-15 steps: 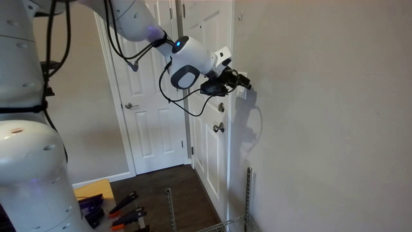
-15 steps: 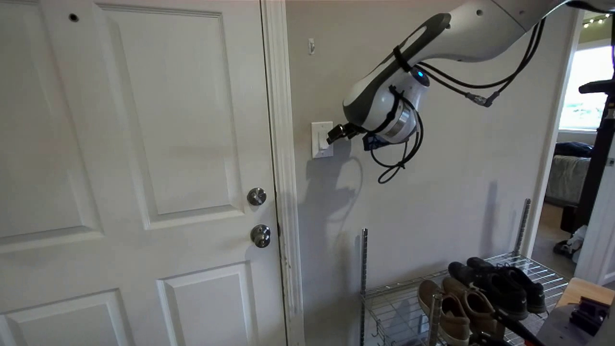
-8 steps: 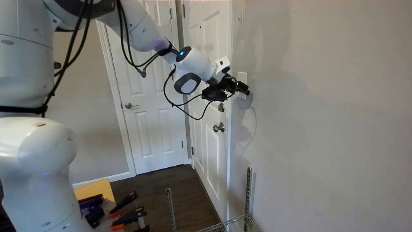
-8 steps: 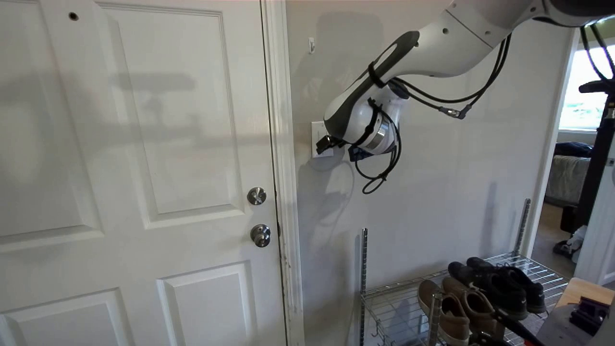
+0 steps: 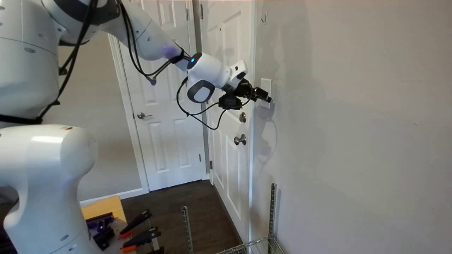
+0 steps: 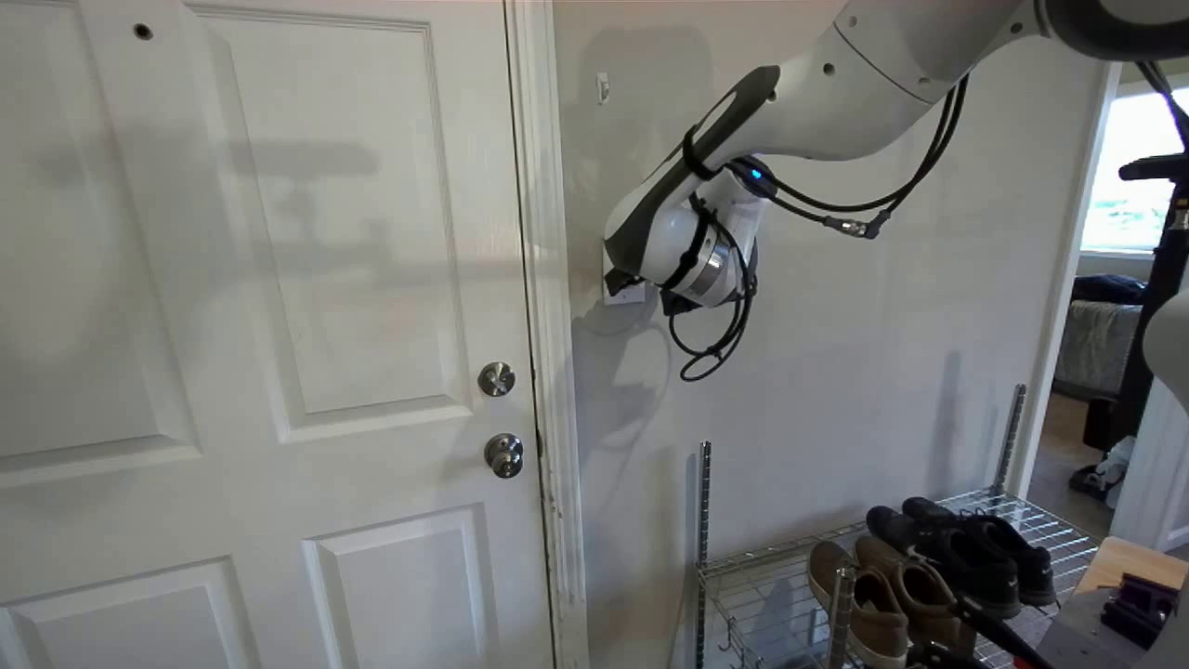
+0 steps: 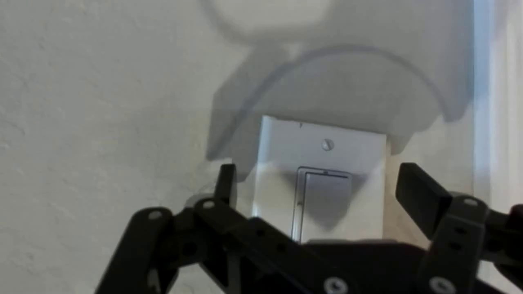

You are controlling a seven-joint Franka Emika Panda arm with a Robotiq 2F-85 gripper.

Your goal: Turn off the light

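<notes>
A white light switch plate with a rocker (image 7: 327,204) is on the wall. In the wrist view the plate (image 7: 363,157) is between my two fingers, and my gripper's body hides its lower part. My gripper (image 7: 320,173) is open and empty, with one finger (image 7: 425,196) on each side of the plate. In both exterior views the black gripper (image 5: 269,100) (image 6: 617,282) covers part of the plate (image 5: 266,84) (image 6: 628,295). I cannot tell whether it touches the wall. The rocker's lower part is hidden.
A white door with a deadbolt (image 6: 496,379) and a knob (image 6: 504,455) stands beside the switch, with its frame (image 6: 548,325) between. Below is a wire shelf (image 6: 771,595) with brown shoes (image 6: 878,604) and black shoes (image 6: 985,557). A cable (image 5: 215,128) loops under the wrist.
The arm has moved lower and, in an exterior view, leftward toward the door frame. The lighting has changed: the wall shadow near the gripper is fainter, and new shadows lie on the door.
</notes>
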